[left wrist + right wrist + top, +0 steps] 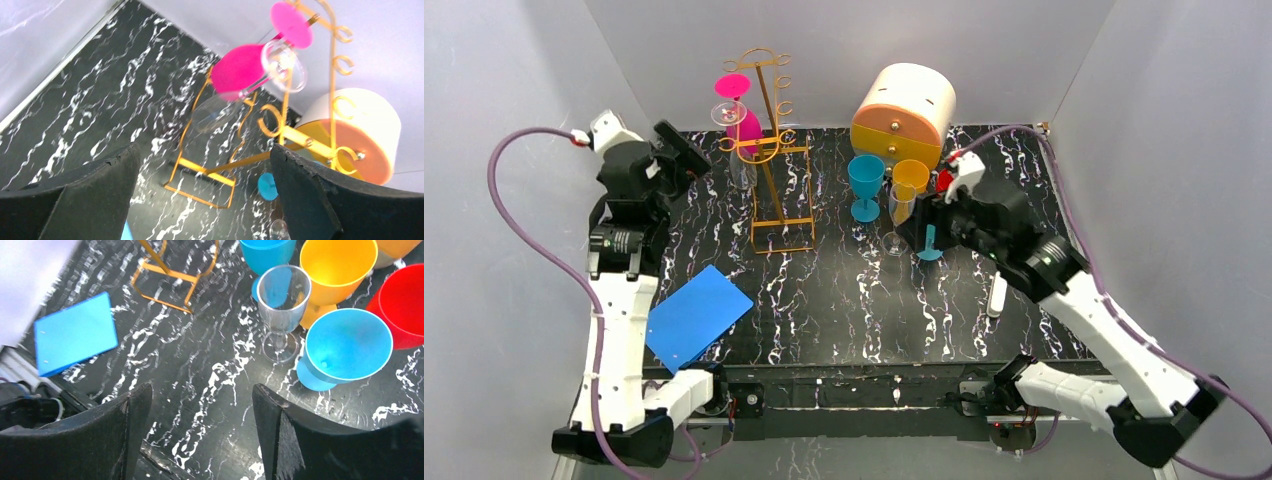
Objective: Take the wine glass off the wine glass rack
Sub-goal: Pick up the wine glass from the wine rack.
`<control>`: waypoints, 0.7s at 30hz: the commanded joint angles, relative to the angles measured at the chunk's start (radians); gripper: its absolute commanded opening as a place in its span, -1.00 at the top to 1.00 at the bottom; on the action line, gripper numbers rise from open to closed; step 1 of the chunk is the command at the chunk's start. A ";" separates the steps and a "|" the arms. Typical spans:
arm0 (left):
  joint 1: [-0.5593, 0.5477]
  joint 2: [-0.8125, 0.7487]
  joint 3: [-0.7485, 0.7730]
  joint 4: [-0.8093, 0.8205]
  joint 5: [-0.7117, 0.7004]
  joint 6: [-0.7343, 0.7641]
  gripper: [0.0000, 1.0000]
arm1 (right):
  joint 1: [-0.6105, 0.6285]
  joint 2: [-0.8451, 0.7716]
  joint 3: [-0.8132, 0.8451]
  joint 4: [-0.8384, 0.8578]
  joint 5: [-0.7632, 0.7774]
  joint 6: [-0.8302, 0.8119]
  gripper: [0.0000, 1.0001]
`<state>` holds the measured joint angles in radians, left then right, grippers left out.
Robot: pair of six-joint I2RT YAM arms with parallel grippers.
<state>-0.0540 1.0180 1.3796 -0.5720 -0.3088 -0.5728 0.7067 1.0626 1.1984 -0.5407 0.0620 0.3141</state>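
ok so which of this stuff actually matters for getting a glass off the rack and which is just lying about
For the job: wine glass rack; pink glass and clear glass hanging on it; left gripper, open, beside the rack.

Lying about: round drawer box; blue board; standing blue glass, second blue glass, yellow glass, red glass, upright clear glass.

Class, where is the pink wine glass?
Top view: the pink wine glass hangs on the gold wire rack, back left of the table, beside a clear glass.
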 commanded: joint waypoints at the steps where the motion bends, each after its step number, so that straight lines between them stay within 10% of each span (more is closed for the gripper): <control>1: 0.012 0.100 0.096 0.063 0.067 0.060 -0.97 | -0.003 -0.152 -0.071 0.178 -0.045 0.030 -0.63; 21: 0.239 0.545 0.432 0.133 0.817 0.051 -0.33 | -0.004 -0.125 -0.023 0.005 -0.056 0.155 -0.69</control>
<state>0.1699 1.5337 1.7535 -0.4763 0.3222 -0.5148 0.7063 0.9237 1.1198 -0.5201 0.0139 0.4393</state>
